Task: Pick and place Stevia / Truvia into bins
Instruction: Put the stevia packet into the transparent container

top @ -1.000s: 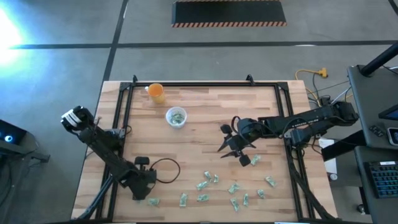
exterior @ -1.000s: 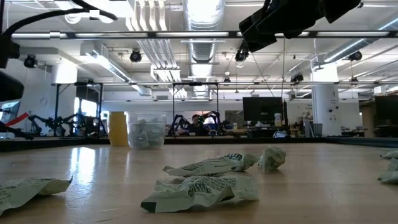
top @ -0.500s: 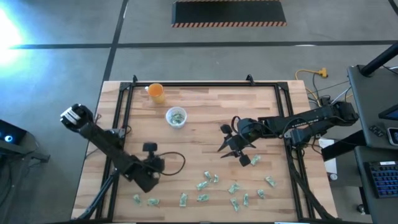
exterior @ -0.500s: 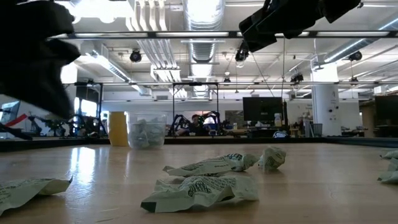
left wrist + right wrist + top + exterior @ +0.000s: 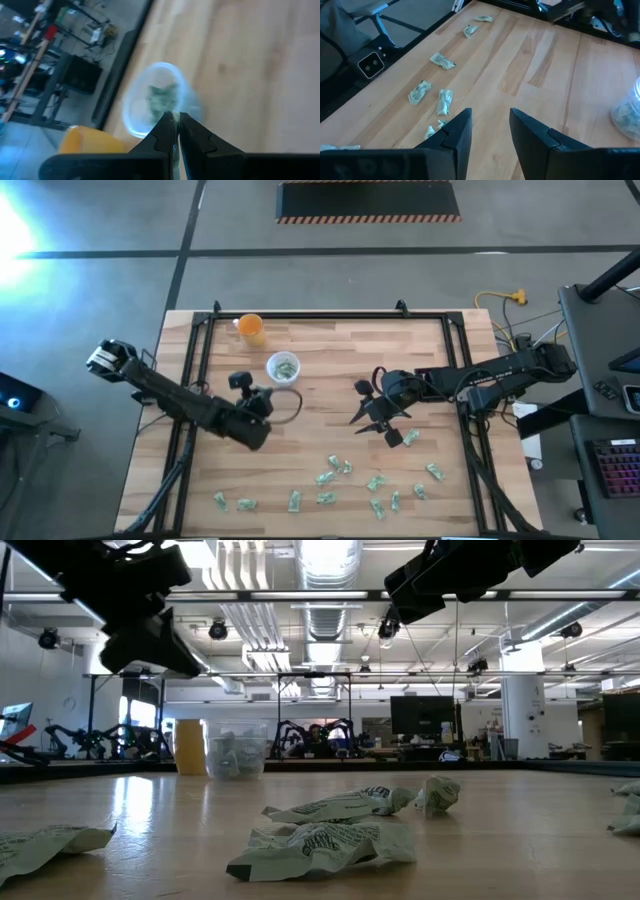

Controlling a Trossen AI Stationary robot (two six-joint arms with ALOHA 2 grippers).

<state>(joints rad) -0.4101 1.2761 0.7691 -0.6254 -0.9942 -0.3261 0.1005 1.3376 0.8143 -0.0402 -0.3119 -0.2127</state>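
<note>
Many pale green-and-white Stevia sachets [image 5: 340, 480] lie flat and scattered over the near half of the table, close up in the low view [image 5: 325, 845]. The clear cup [image 5: 283, 368] stands upright near the far-left part with several sachets inside. My left gripper [image 5: 257, 408] hovers just short of the cup on its near-left side, fingers nearly together; in its wrist view the cup [image 5: 157, 97] sits right beyond the fingertips [image 5: 176, 119]. My right gripper [image 5: 378, 420] hangs open above the table's middle right, with sachets [image 5: 442, 102] below it. My left gripper pinches a thin pale strip, seemingly a sachet [image 5: 176, 142], between its two fingers. Only a narrow edge shows in the slit between them, and the fingers hide the rest. It is lifted clear of the table.
An orange cup [image 5: 251, 329] stands by the far-left corner, beside the clear cup. A black frame rail [image 5: 200, 350] runs around the table's edges. Bare wood lies between the cups and the sachet cluster.
My left gripper has risen from the near-left part of the table and travelled toward the far edge and right, ending close to the clear cup. Where it stood, one more sachet now shows on the table.
</note>
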